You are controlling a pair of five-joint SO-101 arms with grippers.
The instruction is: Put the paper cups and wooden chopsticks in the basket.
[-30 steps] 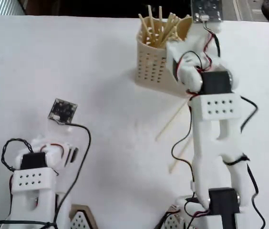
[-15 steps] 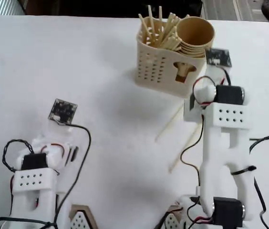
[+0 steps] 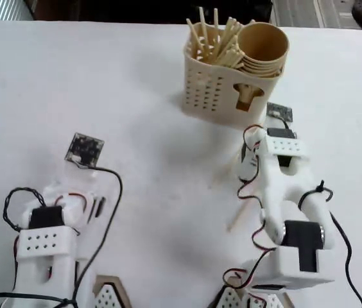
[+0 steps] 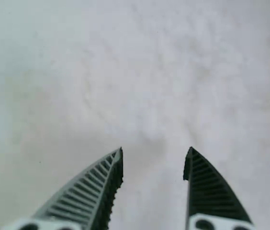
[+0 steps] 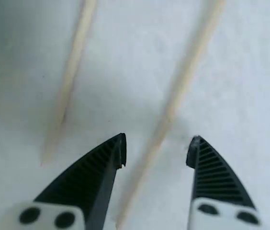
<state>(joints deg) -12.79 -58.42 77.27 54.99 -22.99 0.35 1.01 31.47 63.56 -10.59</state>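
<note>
The left arm [image 3: 40, 247] sits at the near left, folded back low over its base, with its wrist turned toward the far side. The left gripper [image 4: 154, 154] points downward, its two dark ribbed jaws spread apart with a clear gap between the tips. The right arm [image 3: 285, 192] stands at the near right, its white upper link stretched away from the base toward the far side and its wrist bent down at the end. The right gripper [image 5: 156, 143] also points downward with its jaws parted and nothing clamped between them.
</note>
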